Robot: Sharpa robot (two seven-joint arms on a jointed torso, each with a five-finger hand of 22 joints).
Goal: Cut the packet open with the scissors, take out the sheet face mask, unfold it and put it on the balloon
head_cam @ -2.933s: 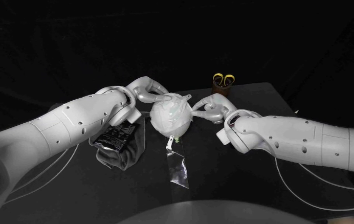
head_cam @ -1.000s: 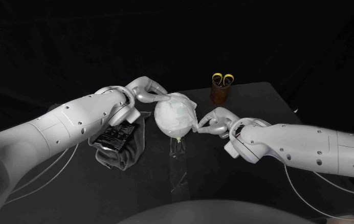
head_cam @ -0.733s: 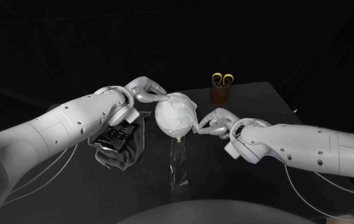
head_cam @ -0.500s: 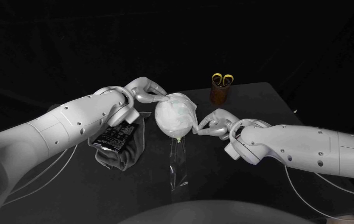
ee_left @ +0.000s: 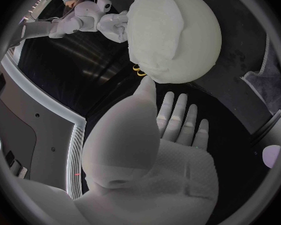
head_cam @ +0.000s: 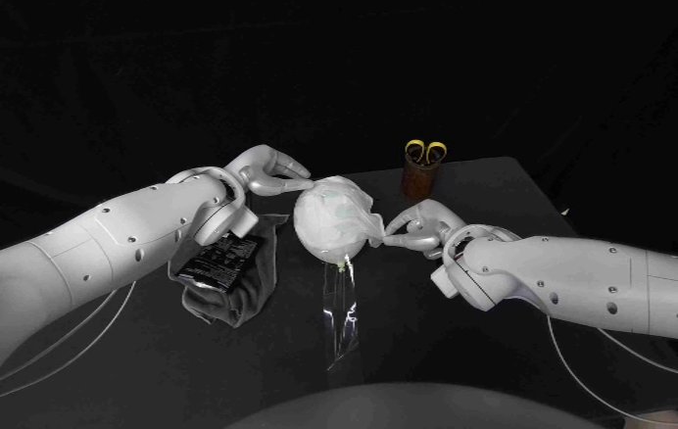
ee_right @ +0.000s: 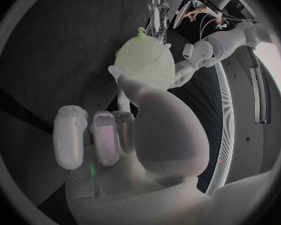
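A: Where is the sheet mask to be found?

B: The sheet mask (head_cam: 333, 215) is seen draped over the balloon (ee_left: 197, 45); the balloon is placed over the middle of the desk (head_cam: 488, 196), between the two hands, with its knotted end pointed toward the near side; what it is supported by cannot be told.

A: How is the left hand placed?

B: The left hand (head_cam: 263, 172) is seen just beside the balloon, at its far left side; the fingers are stretched out and parted, and nothing is held; the thumb tip lies close to the balloon's upper edge, but whether the balloon is touched by it cannot be told.

A: And the right hand?

B: The right hand (head_cam: 418, 230) is set against the opposite side of the balloon; the mask's edge is pinched between the thumb and a finger, while the other fingers are curled in.

A: What else is carried by the desk?

B: The scissors (head_cam: 428, 149) are stood, yellow handles up, in a brown holder (head_cam: 418, 182) at the far side, well apart from both hands; the packet (head_cam: 220, 259), black, is laid on a grey cloth (head_cam: 237, 300) at the left, beside the left arm; a clear stand (head_cam: 339, 323) is set on the desk.
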